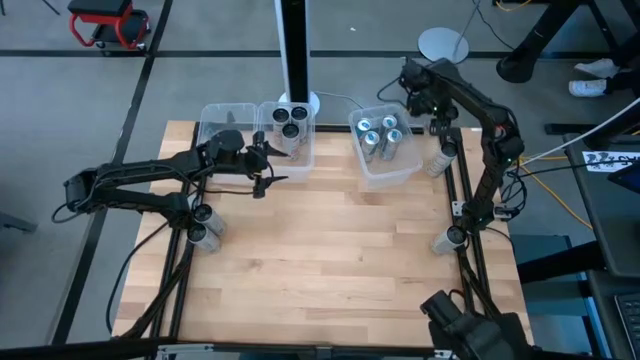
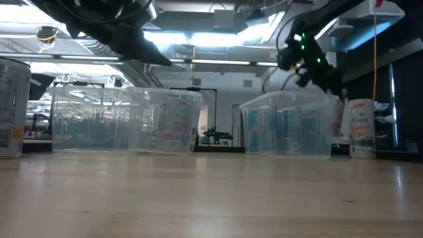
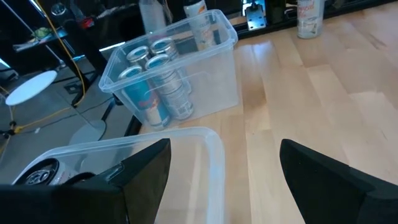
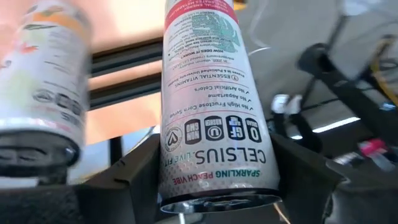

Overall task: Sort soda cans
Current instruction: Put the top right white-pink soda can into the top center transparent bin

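**A:** Where could the robot come unstuck on the pale wooden table (image 1: 330, 260)?

**B:** Start from the clear rectangular plastic bin of silver cans (image 1: 388, 178). Just beside it, on the side away from the other bins, hangs, already lifted, a white cylindrical metal soda can with pink and green print (image 4: 208, 93). The right gripper (image 4: 214, 149) has come at it from above, and its fingers look closed on the can's sides near the top.

**A:** So the risk is the hold?

**B:** Mostly. A high pinch on a smooth, round wall could let the white soda can swing or slip on the way. It could also clip the bin's near wall while crossing over it. The silver cans (image 1: 378, 138) inside are packed close, so a careless drop might topple one.

**A:** Anything smaller?

**B:** A second can (image 4: 43, 81), blurred, stands close beside the held one and a finger could nudge it over.

**A:** And the left gripper (image 1: 268, 167)?

**B:** Its fingers are spread and hold nothing. It hangs at the clear plastic bin of dark cans (image 1: 305, 150), well apart, on the landmark bin's other side and out of the way.
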Robot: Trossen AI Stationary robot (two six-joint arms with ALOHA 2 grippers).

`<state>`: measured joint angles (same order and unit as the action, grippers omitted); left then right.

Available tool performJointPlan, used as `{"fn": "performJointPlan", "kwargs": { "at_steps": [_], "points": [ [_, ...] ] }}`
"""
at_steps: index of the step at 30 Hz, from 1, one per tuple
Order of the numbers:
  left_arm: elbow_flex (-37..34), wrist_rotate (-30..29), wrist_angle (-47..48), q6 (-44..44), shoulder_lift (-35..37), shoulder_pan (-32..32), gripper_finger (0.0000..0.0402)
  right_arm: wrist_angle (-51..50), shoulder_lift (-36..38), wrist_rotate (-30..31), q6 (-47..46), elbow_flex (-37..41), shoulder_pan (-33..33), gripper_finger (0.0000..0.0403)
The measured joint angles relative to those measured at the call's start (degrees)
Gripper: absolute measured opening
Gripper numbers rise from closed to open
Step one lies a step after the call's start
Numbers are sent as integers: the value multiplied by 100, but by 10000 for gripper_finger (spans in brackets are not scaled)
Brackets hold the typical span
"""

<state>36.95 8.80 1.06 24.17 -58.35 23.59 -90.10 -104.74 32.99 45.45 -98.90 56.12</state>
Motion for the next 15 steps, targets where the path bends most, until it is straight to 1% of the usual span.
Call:
{"fn": "performJointPlan", "kwargs": {
  "at_steps": [3,8,13,15],
  "points": [
    [0,0,-22,-3,0,0,290,-4,101,145,-2,-424,-2,247],
    [0,0,-7,-20,0,4,290,-2,133,450,14,-1296,-209,247],
    [0,-16,281,-120,0,4,290,371,135,515,433,-2029,-641,248],
    [0,-128,339,-181,0,4,290,612,136,510,655,-2232,-867,248]
  ]
}}
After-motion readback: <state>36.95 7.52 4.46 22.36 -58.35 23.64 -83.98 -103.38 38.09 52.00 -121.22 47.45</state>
